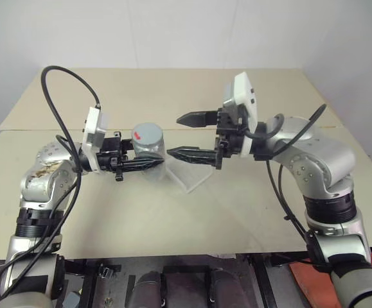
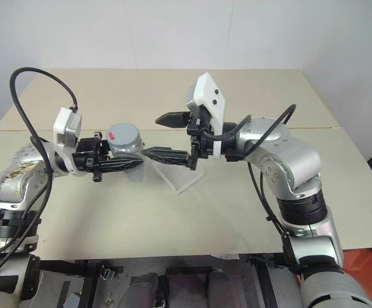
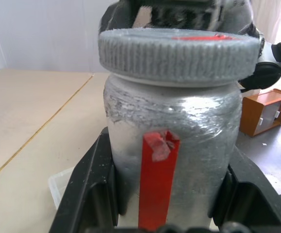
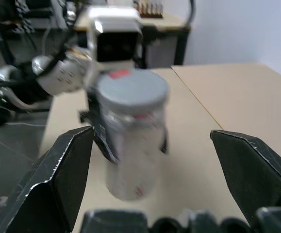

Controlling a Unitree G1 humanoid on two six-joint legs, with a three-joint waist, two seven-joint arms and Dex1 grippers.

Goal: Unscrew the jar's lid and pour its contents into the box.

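At centre frame, the left hand (image 1: 148, 163) clamps the jar (image 1: 148, 154) upright above the surface (image 1: 173, 212), lid (image 1: 147, 134) still on. The right hand (image 1: 192, 136) gapes empty beside it, seemingly lined up to twist. The box (image 1: 189, 174) waits just below.

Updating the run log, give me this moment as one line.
left gripper: shut on clear cylindrical jar | round grey screw lid: on | right gripper: open, beside lid | clear plastic box: on table
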